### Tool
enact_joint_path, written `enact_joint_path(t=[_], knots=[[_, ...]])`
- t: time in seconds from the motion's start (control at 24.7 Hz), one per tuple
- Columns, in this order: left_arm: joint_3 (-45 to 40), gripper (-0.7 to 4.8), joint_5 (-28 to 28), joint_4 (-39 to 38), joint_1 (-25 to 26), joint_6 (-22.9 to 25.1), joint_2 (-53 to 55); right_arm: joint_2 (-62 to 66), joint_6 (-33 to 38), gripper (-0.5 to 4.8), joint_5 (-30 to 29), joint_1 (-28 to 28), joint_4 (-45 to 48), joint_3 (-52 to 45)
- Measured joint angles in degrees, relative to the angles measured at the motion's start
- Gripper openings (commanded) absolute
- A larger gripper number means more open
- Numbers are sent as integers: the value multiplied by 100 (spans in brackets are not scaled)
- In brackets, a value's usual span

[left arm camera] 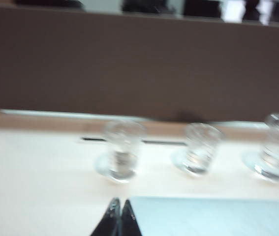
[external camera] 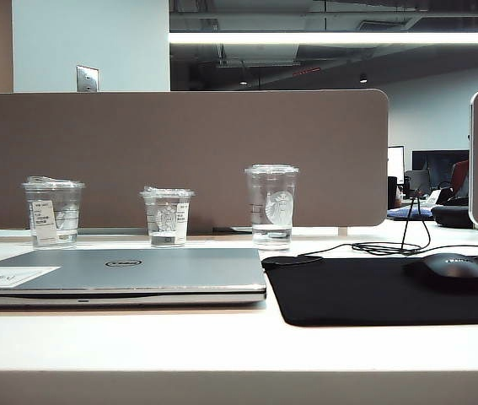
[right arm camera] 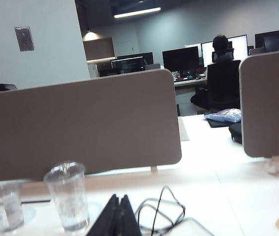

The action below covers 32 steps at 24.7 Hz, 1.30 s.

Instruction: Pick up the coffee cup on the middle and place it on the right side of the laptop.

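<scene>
Three clear cups stand in a row along the grey partition [external camera: 179, 156] in the exterior view: at left a wider cup [external camera: 53, 213] with a white label, print too small to read; mid-row the coffee cup [external camera: 167, 217], short, wrinkled film lid, white label and faint round logo, text unreadable; right of it the taller cup [external camera: 271, 205] with a flat lid and a siren logo, no words legible. Target sits behind the laptop [external camera: 120, 274], apart from both neighbours. Laptop lies closed at lower left of the frame, "DELL" in the round badge on the lid, and a white-and-red sticker [external camera: 7, 276] at its left corner, lettering cut off. Neither arm shows in the exterior view. Left gripper [left arm camera: 119, 212] sits at the bottom edge of its blurred wrist view, jaws closed and empty, high over the tabletop [external camera: 222, 342] by the laptop's edge, well short of the cups. Right gripper [right arm camera: 118, 214] is likewise closed on nothing, well clear of the taller cup and the cable loop [right arm camera: 161, 216]. My read: step in hand is the approach, nothing grasped yet. Open the jaws before closing in, come at the middle cup level, go between the neighbours, grip the lower wall lightly since thin plastic will buckle, keep it upright because of the liquid. Drop zone right of the laptop holds the black mouse mat [external camera: 390, 291], mouse [external camera: 449, 272] and cable, so set down clear of the cable.
</scene>
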Motion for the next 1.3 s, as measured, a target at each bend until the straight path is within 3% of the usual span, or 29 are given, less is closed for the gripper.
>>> enact_joint_path(t=[0.2,0.49,0.73,1.09,1.3], knots=[[763,-5,588,-35,0,59,1110,1255,-149,-6,-236,0,-138,1176],[1388,-5,678,87,-15,-7,1969,3176,-619,-6,-1379,79,-1019,2629],[1917,-5,1167,-57,-155,-76,2750,4439,-658,-6,-1467,352,-1982,3528],[2321,-5,1307,-201,-798,713,3783,4876,-695,-6,-1499,546,-2122,3681],[2319,-5,1309,-116,-955,658,4494,5014,-1165,-6,-2072,828,-1943,3683]])
